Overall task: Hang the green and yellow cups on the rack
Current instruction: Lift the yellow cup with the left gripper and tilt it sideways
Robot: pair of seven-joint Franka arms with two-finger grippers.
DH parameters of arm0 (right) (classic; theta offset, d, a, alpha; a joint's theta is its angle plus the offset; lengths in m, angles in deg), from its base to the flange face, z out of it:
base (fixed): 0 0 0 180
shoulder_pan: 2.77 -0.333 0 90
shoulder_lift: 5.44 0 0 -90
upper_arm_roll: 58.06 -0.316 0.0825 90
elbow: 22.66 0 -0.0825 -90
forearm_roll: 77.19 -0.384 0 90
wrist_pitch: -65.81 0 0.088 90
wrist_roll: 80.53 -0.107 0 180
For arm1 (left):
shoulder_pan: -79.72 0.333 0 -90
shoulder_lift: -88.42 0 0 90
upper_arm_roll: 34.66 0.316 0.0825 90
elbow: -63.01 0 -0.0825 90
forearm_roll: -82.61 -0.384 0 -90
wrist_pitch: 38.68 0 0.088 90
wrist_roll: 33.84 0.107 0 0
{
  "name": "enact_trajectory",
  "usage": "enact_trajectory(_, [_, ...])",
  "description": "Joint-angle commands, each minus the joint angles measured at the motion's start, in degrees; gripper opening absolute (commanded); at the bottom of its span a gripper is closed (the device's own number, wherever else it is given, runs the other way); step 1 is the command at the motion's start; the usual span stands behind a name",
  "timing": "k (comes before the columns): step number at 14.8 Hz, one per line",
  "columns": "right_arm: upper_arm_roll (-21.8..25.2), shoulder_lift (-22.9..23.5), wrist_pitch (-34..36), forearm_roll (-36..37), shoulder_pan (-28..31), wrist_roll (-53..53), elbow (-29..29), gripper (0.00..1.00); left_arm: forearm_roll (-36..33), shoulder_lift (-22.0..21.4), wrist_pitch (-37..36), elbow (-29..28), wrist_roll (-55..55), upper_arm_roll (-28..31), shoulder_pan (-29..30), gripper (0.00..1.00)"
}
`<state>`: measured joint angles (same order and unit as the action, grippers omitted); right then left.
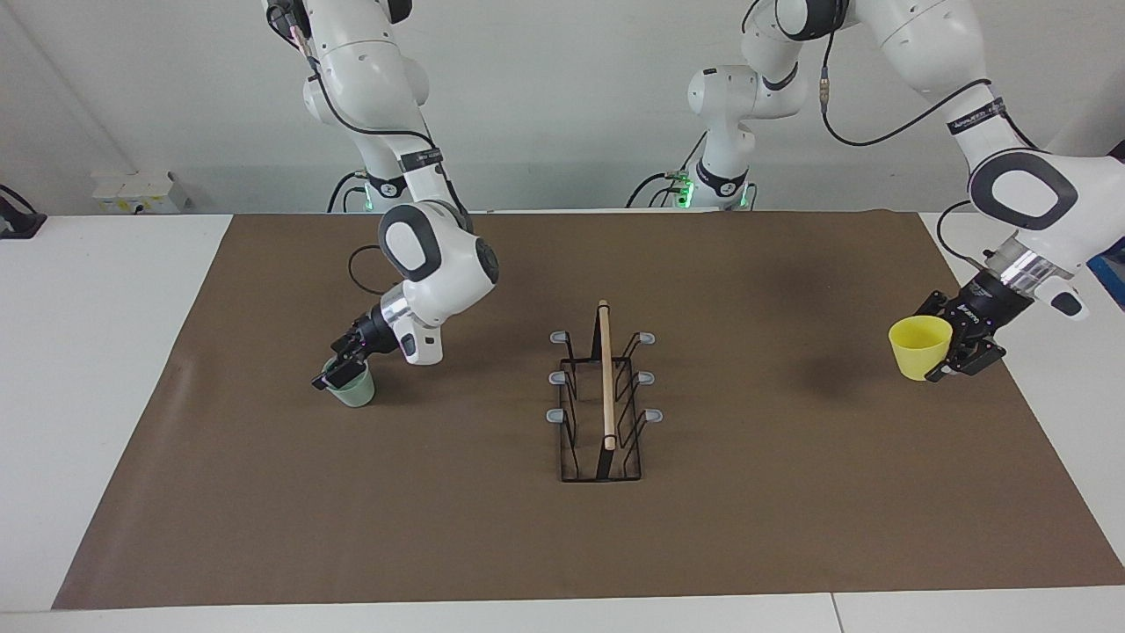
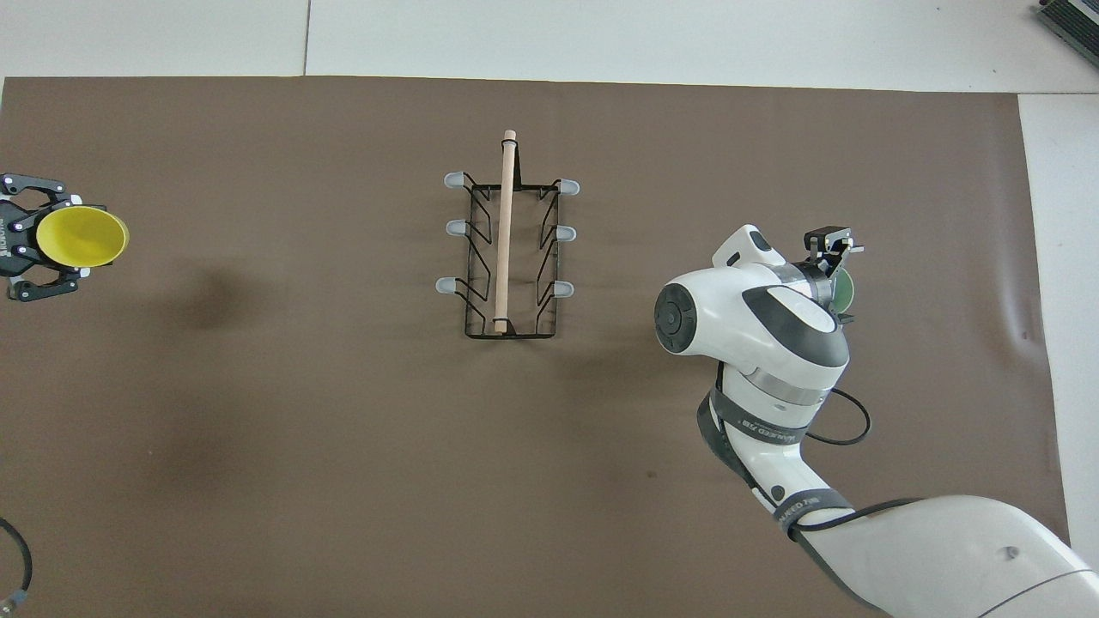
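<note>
The left gripper (image 1: 954,347) pinches the bright yellow tapered plastic cup (image 1: 919,346) aloft, well apart from the black wire rack (image 1: 605,400) with its wooden rod. The right gripper (image 1: 338,371), fingers spread, straddles the rim of the pale mint green plastic cup (image 1: 353,388) toward the right arm's end.

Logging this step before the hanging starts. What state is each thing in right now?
yellow cup: held off the mat, mouth up, tilted.
left gripper: shut on yellow cup.
green cup: upright on the mat.
right gripper: open at the green cup's rim.
rack: standing, all prongs bare.
</note>
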<state>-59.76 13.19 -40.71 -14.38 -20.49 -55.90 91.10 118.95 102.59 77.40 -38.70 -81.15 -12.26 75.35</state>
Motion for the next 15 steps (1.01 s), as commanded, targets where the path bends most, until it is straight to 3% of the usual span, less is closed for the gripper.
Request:
enact_trajectory(1, [-0.5, 2.3, -0.2, -0.5, -0.1, 0.2, -1.1, 1.00, -7.8, -3.5, 0.8, -0.6, -6.3, -4.1, -0.6, 0.00])
enact_trajectory(7, [-0.7, 2.4, -2.0, -3.8, -0.2, -0.3, -0.4, 1.00, -15.1, -4.8, 1.0, 1.5, -11.0, -8.5, -0.7, 0.00])
enact_trajectory(10, [-0.7, 2.1, 1.2, -4.1, -1.0, 3.4, -1.9, 1.00, -22.4, -4.9, 1.1, 3.2, -16.3, -12.7, -0.7, 0.00])
enact_trajectory(15, [-0.7, 2.1, 1.1, -3.6, 0.0, 6.9, -4.1, 1.00, -34.5, -4.9, 4.5, 4.0, -28.3, -20.6, -0.7, 0.00])
